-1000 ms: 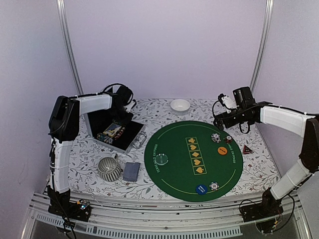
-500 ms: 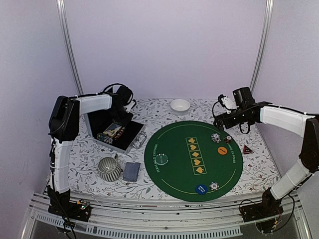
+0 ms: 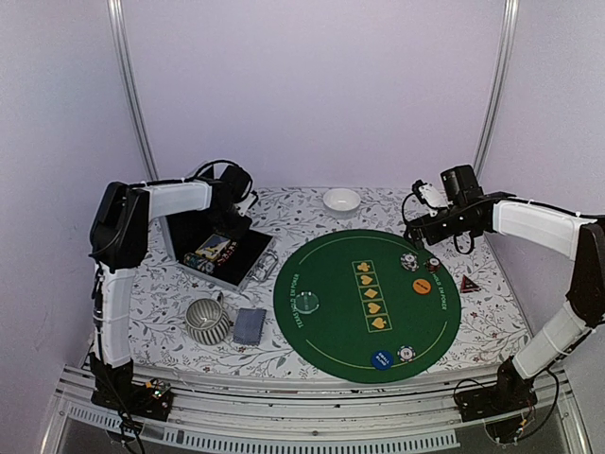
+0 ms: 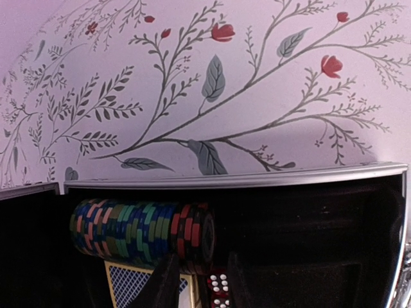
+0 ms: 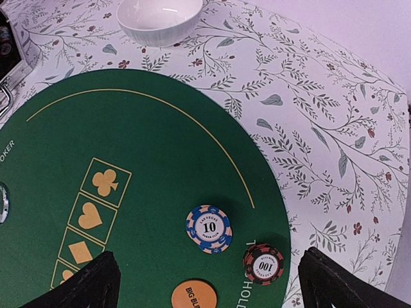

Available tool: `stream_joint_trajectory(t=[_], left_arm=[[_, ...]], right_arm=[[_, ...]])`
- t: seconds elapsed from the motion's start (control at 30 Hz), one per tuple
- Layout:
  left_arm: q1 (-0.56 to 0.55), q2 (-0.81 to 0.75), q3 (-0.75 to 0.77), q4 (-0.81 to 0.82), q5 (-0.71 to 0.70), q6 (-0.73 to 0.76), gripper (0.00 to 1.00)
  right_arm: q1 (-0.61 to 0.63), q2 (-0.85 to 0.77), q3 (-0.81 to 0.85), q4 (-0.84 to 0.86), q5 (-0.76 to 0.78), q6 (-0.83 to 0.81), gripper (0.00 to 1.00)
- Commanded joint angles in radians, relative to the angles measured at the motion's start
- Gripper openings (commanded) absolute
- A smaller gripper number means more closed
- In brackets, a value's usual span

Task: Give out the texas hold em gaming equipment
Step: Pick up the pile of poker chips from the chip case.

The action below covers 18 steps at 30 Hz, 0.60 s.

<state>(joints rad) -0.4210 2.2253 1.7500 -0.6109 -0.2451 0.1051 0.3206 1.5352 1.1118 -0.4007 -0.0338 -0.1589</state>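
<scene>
Almost nothing has shifted over the last second: both arms hang where they were, and only the left wrist has turned a shade over the case.

The left gripper sits low inside the open black metal-rimmed case. Its two dark fingers stand narrowly apart, with a red die showing between them. Their tips show in the lower part of the wrist view, but I cannot tell whether they grip anything. Just ahead of these fingers lies a rack of mixed red, green and blue chips, not yet dealt out.

The right gripper hovers with its fingers spread wide and nothing between them. Under it, on the round green felt poker mat, lie a blue-and-cream "10" chip, a dark red "100" chip and an orange "BIG BLIND" button.

Well away from this gripper, toward the arm bases, a blue button and a white chip also rest on the felt, and a pale clear disc lies near its left edge.

I would judge the job partly done. Two seats seem supplied, yet the deck of grey-blue-backed cards lies undealt off the mat, nearer the left arm. The small red triangular marker also rests off the felt, near the right arm.
</scene>
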Motion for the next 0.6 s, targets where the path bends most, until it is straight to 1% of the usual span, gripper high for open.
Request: stream_joint_trajectory(t=[0.0,0.1,0.17,0.33,0.57], left_arm=[[-0.019,-0.041,-0.032,0.001,0.011,0.015,0.3],[-0.016,-0.049,-0.035,0.017,-0.003,0.019,0.38],[-0.007,-0.042,-0.027,0.015,-0.005,0.016,0.4],[0.012,-0.018,-0.015,0.01,0.001,0.014,0.41],[0.019,0.032,0.02,0.009,0.055,0.025,0.39]], right_arm=[[0.005,0.015,0.034,-0.013,-0.014,-0.011,0.99],[0.005,0.019,0.037,-0.017,-0.015,-0.012,0.99],[0.005,0.02,0.038,-0.021,-0.017,-0.012,0.99],[0.005,0.022,0.039,-0.026,-0.018,-0.014,0.99],[0.005,0.019,0.04,-0.034,-0.015,-0.017,0.99]])
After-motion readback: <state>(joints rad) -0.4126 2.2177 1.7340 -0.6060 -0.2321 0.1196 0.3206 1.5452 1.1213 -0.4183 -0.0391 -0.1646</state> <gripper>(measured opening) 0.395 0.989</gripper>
